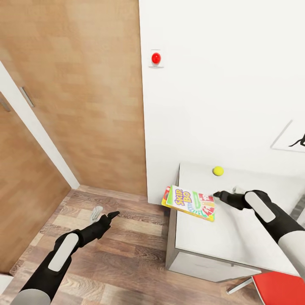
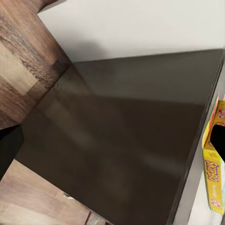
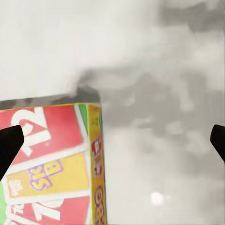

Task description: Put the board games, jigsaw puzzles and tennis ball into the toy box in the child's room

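Observation:
A yellow-green-red board game (image 1: 189, 203) lies flat on the table's (image 1: 220, 241) left end, one corner past the edge. My right gripper (image 1: 220, 195) hovers open at the box's right edge. In the right wrist view the board game (image 3: 56, 164) lies near one fingertip (image 3: 9, 145), the other far off. The tennis ball (image 1: 218, 170) rests near the wall, behind the gripper. My left gripper (image 1: 112, 215) hangs open over the wood floor, left of the table; its view faces the table's dark side panel (image 2: 122, 136) and the box's yellow edge (image 2: 213, 176). The toy box and jigsaw puzzles are out of view.
A white wall with a red round button (image 1: 156, 58) stands behind the table, and a silhouette print (image 1: 296, 142) hangs at the right. A red chair (image 1: 279, 288) sits at the table's near right. Wooden doors (image 1: 84, 93) fill the left; plank floor (image 1: 127, 262) lies open below.

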Robot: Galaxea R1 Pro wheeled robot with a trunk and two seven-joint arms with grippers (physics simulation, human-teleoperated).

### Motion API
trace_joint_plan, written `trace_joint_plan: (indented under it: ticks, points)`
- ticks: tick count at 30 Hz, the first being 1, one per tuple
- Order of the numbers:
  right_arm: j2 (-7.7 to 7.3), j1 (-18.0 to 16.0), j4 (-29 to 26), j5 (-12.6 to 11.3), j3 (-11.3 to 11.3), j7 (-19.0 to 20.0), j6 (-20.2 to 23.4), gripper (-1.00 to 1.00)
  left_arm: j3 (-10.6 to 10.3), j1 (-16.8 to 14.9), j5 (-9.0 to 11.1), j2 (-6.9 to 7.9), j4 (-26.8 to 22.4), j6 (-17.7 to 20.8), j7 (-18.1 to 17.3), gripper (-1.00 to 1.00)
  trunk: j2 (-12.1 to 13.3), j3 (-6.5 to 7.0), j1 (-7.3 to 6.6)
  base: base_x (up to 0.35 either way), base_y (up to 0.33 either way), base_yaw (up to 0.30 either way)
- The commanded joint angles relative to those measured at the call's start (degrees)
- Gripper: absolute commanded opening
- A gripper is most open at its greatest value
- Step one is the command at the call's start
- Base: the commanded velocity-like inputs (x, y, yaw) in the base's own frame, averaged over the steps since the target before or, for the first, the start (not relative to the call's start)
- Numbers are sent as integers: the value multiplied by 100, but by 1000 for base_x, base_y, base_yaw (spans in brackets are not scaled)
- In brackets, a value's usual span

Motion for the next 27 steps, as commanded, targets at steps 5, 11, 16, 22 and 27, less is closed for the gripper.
trace_joint_plan:
  ticks: [5, 11, 16, 22, 27]
  points:
    - [-498, 95, -535, -78, -265, -61, -104, 100, -67, -5, 13, -36, -2, -47, -4, 100, -11, -10, 3, 0, 0, 0]
    - [-843, 488, -1295, -80, -747, -67, -126, 100, -159, -6, 13, -63, -2, -115, -3, 100, -11, -10, 3, 0, 0, 0]
    - [-1092, 1230, -2273, -78, -1459, -72, -133, 100, -201, -6, 16, -77, -2, -159, -2, 100, -11, -10, 3, 0, 0, 0]
    - [-1185, 2410, -3628, -43, -2340, -63, -154, 100, -220, -13, 26, -95, -2, -177, -8, 100, -11, -10, 3, 0, 0, 0]
    - [-1260, 3233, -4173, -22, -2873, 232, -178, 100, -232, -61, 24, -155, -2, -187, -10, 100, -11, -10, 3, 12, 0, 0]
